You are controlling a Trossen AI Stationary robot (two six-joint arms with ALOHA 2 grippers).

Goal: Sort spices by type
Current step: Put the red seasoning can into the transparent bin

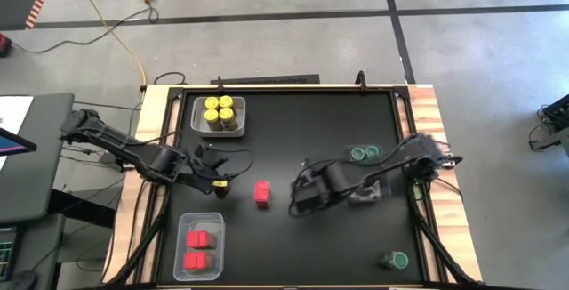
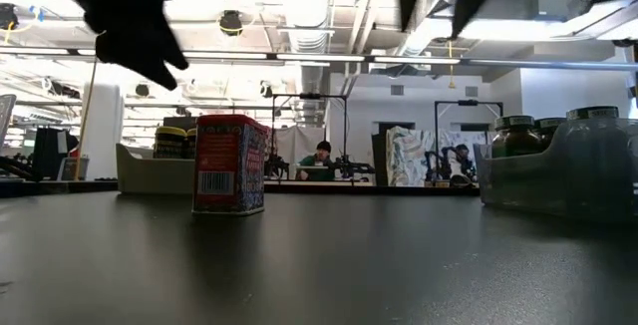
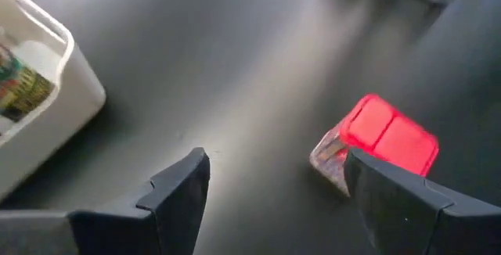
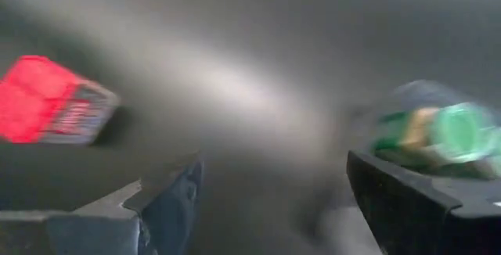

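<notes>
One red spice tin (image 1: 262, 191) stands upright on its base in the middle of the black table (image 1: 293, 130); it also shows in the low view (image 2: 229, 162). My left gripper (image 3: 275, 161) hovers open just left of the tin (image 3: 383, 134), with nothing between its fingers. My right gripper (image 4: 274, 165) hangs open above the table right of the tin (image 4: 55, 102), also with nothing in it. Yellow-lidded jars (image 1: 218, 114) fill the far-left bin. Red tins (image 1: 200, 245) lie in the near-left bin. Green-lidded jars (image 1: 364, 154) stand at the right.
A lone green-lidded jar (image 1: 395, 260) sits near the table's near right corner. A clear bin (image 2: 558, 165) with green-lidded jars stands at the right. The white bin's wall (image 3: 47, 91) is close beside my left gripper. Bare black table surrounds the red tin.
</notes>
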